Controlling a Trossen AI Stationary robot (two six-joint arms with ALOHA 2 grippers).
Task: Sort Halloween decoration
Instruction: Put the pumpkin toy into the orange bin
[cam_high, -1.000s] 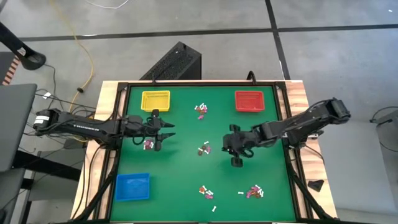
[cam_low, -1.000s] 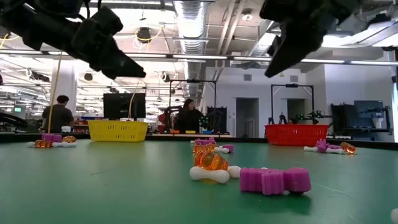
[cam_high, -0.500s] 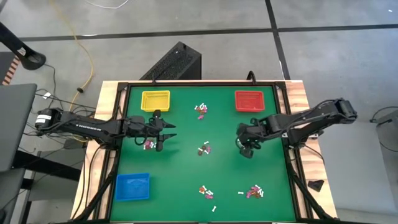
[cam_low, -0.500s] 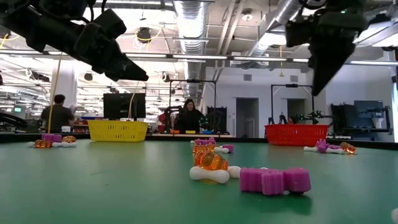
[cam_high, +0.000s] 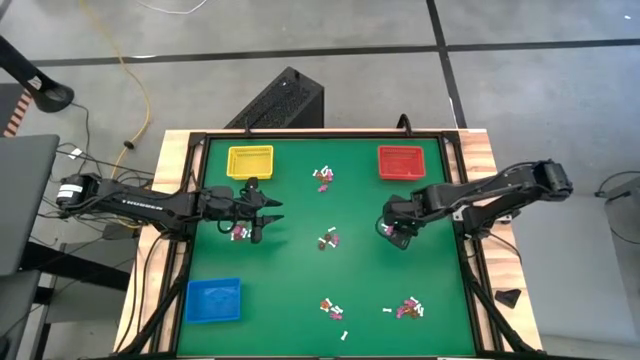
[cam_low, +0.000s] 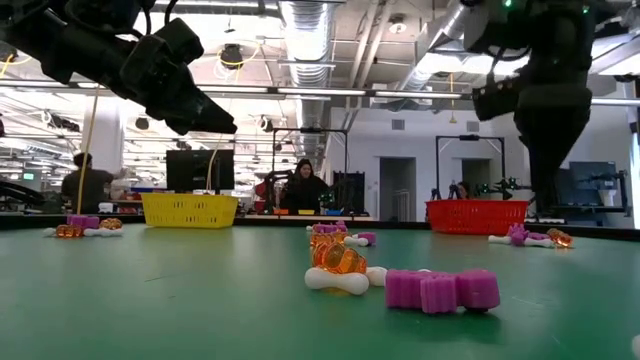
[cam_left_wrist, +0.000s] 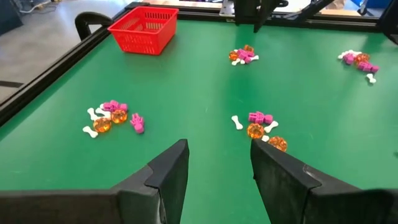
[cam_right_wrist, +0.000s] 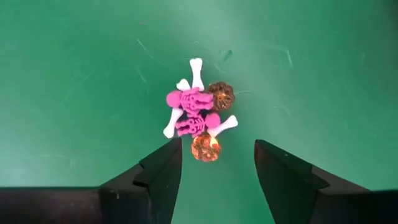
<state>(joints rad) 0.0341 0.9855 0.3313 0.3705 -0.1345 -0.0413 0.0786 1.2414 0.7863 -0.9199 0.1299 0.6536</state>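
The right gripper (cam_high: 400, 237) hangs nose-down at about 3 o'clock from the table centre, fingers spread wide and holding nothing. In the right wrist view a small cluster (cam_right_wrist: 198, 118) of Halloween trinkets lies on the green mat (cam_high: 300, 270) just ahead of the fingertips: two pink skeletons, white bones, two orange pumpkins, all touching. Further clusters lie at 12 o'clock between the yellow and red trays (cam_high: 401, 162), at the centre, and at 5 to 6 o'clock. The left gripper (cam_high: 262, 211) waits at 9 o'clock beside its own cluster, fingers apart and empty. Judged step: approach for a pick. The next move likely calls for descending over a single trinket and closing without dragging its neighbours.
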